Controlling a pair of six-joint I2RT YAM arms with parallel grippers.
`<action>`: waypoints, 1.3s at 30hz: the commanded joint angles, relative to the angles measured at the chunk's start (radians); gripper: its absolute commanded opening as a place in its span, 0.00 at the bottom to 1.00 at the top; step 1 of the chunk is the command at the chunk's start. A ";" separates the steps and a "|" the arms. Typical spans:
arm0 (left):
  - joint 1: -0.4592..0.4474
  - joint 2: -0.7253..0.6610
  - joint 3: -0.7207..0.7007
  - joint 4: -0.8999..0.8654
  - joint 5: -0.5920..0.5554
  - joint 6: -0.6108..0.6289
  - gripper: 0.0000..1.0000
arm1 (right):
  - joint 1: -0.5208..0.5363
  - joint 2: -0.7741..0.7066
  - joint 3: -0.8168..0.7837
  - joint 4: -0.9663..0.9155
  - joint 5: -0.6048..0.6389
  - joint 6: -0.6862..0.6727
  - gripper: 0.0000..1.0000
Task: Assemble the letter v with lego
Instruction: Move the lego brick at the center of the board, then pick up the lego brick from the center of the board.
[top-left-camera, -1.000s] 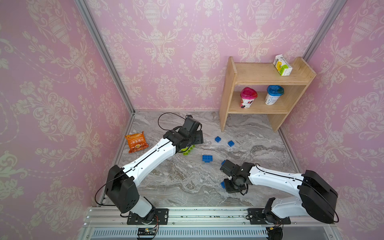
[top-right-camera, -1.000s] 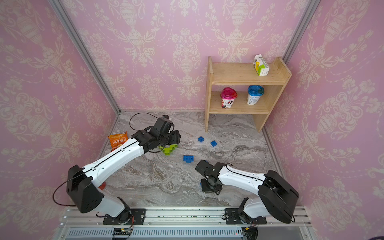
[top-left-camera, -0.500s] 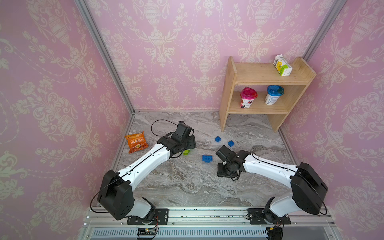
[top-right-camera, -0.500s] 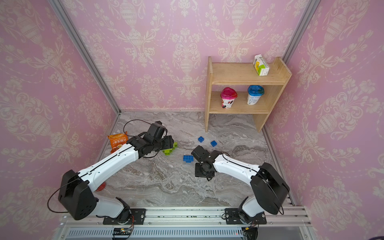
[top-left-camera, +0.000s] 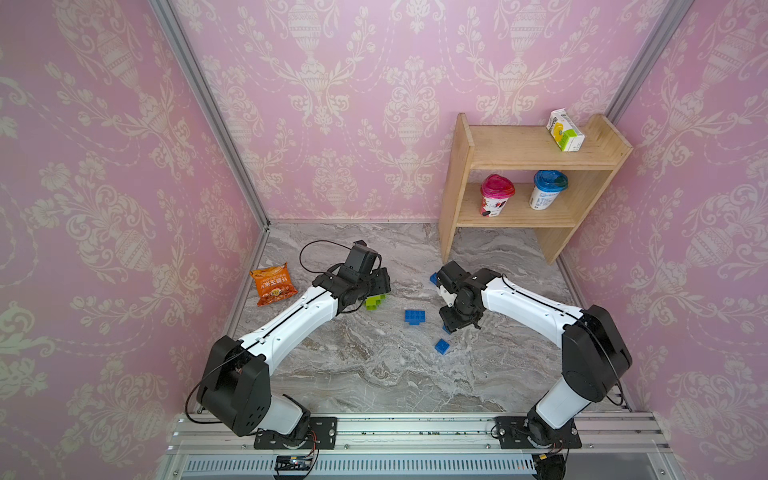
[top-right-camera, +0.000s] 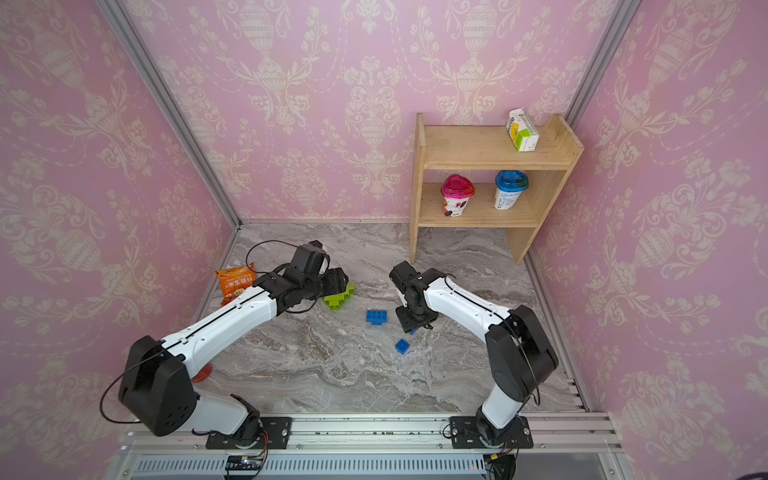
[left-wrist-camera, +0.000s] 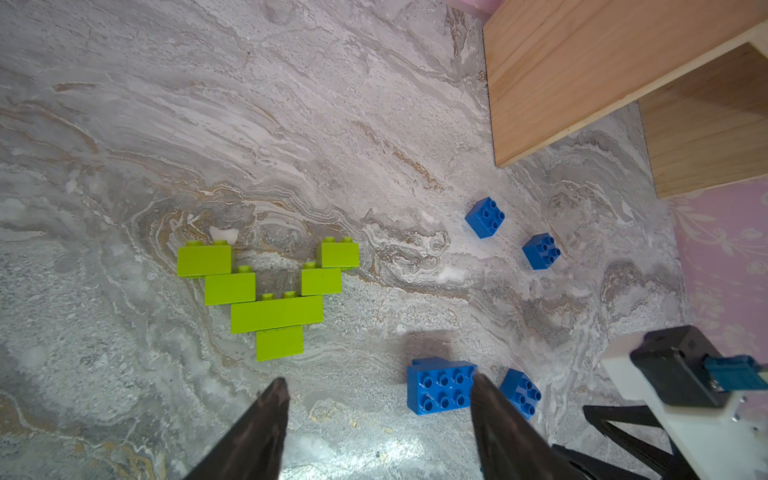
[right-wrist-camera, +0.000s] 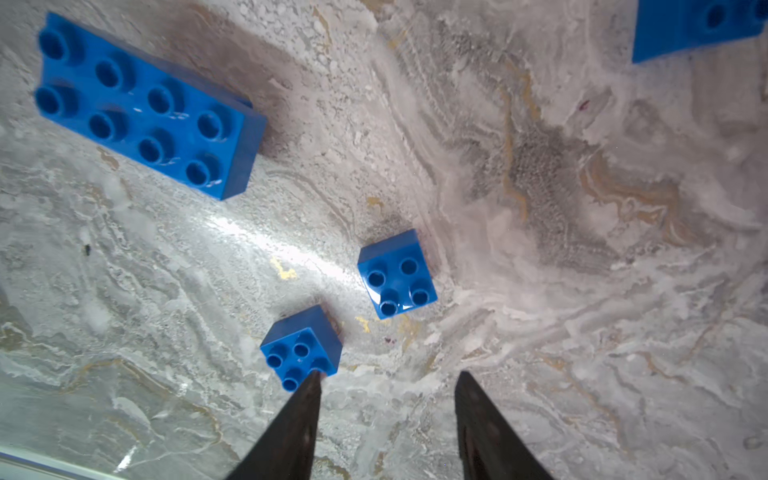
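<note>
marbled tabletop (left-wrist-camera: 124, 124) carries a green lego v (left-wrist-camera: 266, 291), flat and seemingly complete — likely why the left gripper (left-wrist-camera: 377, 378) hovers beside it spread and empty, the right gripper (right-wrist-camera: 389, 372) likewise spread above loose blue bricks (right-wrist-camera: 397, 276) near the v.

Glossy blue plastic bricks (right-wrist-camera: 397, 274), smooth lime plastic bricks (left-wrist-camera: 276, 313), sheeny grey marble-look floor (left-wrist-camera: 291, 124), matt wooden shelf (top-left-camera: 511, 145)

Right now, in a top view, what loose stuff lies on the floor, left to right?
snack bag → green lego V → wide blue brick → small blue brick
</note>
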 joint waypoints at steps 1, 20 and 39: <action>0.012 0.010 -0.019 0.018 0.030 0.023 0.70 | -0.013 0.060 0.028 -0.023 0.023 -0.151 0.55; 0.021 0.007 -0.039 0.024 0.009 0.011 0.70 | -0.069 0.203 0.058 0.045 -0.066 -0.186 0.53; 0.021 0.012 -0.049 0.032 0.001 0.010 0.70 | -0.072 0.159 0.046 0.027 -0.064 -0.149 0.28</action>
